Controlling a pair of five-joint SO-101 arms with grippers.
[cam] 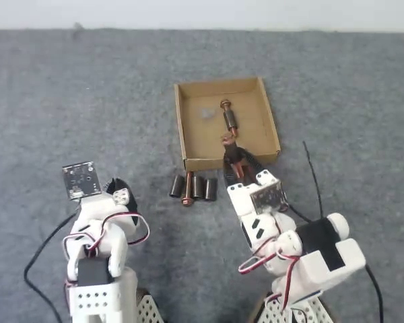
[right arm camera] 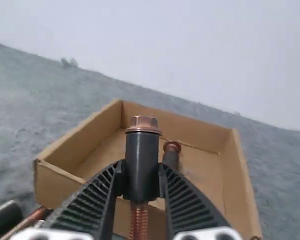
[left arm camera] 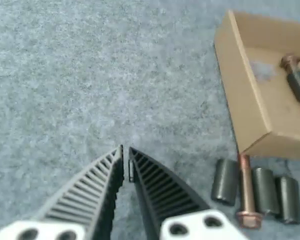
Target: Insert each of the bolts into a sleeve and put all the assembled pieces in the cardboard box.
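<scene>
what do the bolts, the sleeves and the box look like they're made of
Each copper-coloured hex-head bolt looks like copper-plated metal: reddish sheen, cut threads. Each dark grey cylindrical sleeve seems dull metal, possibly plastic: smooth, matt, faint highlight. The open brown box is plain cardboard: tan, matt, thin folded walls.

The grey carpeted table [cam: 87, 87] bears the cardboard box [cam: 180, 128], three sleeves [cam: 198, 187] and some bolts [cam: 188, 190] beside it.

Overhead and wrist cameras (close) share the box [cam: 180, 122].
</scene>
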